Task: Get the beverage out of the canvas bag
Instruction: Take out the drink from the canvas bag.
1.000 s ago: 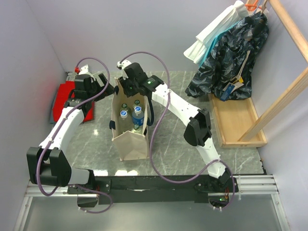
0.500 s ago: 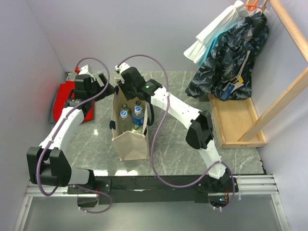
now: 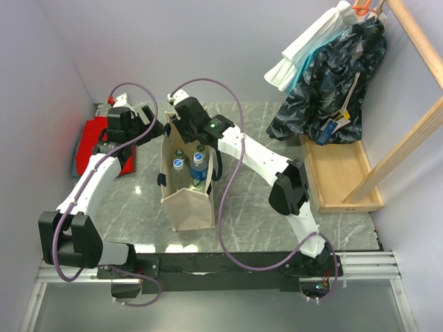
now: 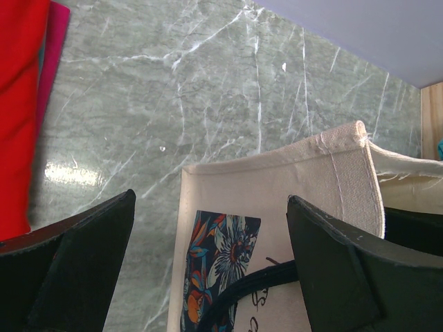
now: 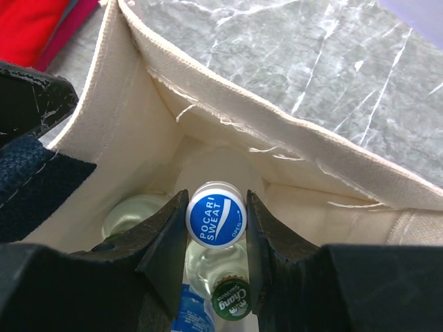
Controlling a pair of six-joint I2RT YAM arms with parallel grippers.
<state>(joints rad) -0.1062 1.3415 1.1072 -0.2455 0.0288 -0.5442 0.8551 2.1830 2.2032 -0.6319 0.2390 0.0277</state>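
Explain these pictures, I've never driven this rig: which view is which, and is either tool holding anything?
The wide view looks down on two white robot arms, left arm and right arm, bolted at a marble table. The other two come from cameras on their wrists. A canvas bag stands between them, bottles inside; a red cloth lies at the left. The right tool is inside the bag, shut on the top of a Pocari Sweat bottle. The left tool is open at the bag's top corner, gripping nothing.
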